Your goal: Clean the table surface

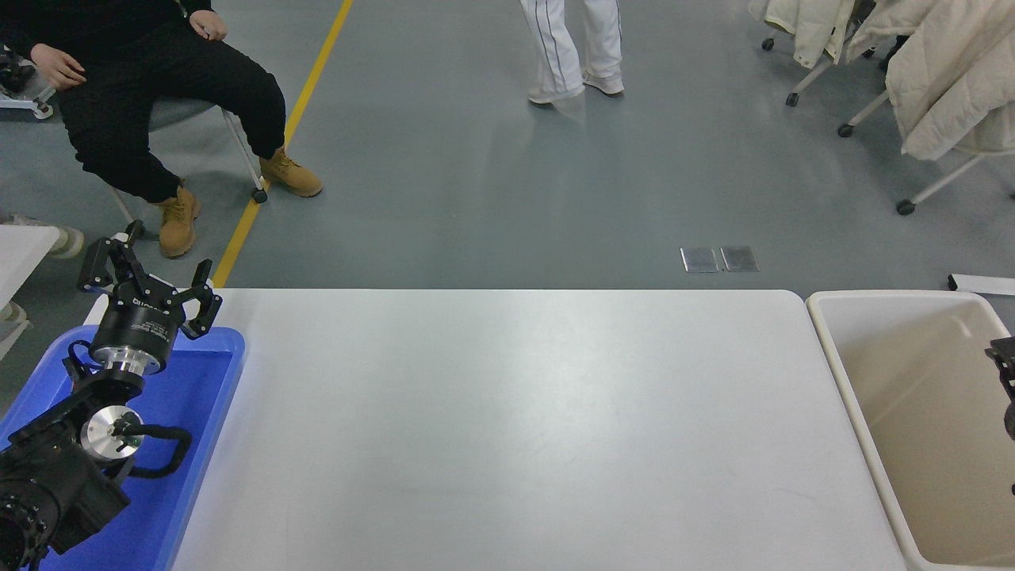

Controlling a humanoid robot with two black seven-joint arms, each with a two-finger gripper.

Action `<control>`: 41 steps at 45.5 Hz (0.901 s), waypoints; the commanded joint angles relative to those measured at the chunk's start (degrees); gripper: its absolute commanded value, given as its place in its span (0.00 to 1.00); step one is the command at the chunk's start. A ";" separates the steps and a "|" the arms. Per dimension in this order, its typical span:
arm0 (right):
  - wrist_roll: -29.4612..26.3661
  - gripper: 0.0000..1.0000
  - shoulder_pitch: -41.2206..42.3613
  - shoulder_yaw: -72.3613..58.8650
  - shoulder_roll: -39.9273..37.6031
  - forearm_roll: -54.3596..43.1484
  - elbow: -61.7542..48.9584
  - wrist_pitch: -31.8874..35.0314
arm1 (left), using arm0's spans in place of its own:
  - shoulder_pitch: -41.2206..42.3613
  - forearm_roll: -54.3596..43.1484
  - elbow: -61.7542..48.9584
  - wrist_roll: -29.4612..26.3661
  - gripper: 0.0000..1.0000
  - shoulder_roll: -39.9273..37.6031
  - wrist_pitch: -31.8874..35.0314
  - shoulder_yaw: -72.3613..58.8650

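The white counter [507, 428] fills the middle and lower part of the frame, from the blue tray at the left to the beige bin at the right. Its surface is seen bare and matte, with faint sheen near the centre.

The blue tray [202, 444] lies at the lower left, just beside the counter's left edge. Above it the left arm is seen coming up from the lower left corner, and the left end effector [151, 274] is held over the tray's far end, near the counter's upper left corner. Its fingers are spread wide apart and nothing is held between them.

The beige bin [852, 396] sits at the lower right, just beside the counter's right edge. Only a small dark part of the right end effector [1005, 373] is seen at the right edge of the frame, over the bin; whether it is open or closed cannot be told.

On the grey floor beyond the counter, a seated person [158, 87] in black clothes and tan boots is seen at the upper left, beside a yellow line [285, 135]. The legs of a standing person in white trousers [571, 40] are seen at the top centre. Pale coats [944, 71] hang on wheeled chairs at the upper right.
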 commanded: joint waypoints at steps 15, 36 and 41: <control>0.19 1.00 -3.93 29.96 14.04 -0.16 15.28 0.46 | 0.00 -0.01 0.01 0.00 1.00 0.00 -0.01 0.00; 9.42 1.00 -1.65 30.23 28.81 -0.25 11.77 7.58 | 0.00 -0.01 -0.08 0.00 1.00 0.00 -0.01 0.00; 11.35 1.00 -1.65 30.23 30.31 0.01 9.22 11.25 | 0.00 -0.01 0.01 0.00 1.00 0.00 -0.01 0.00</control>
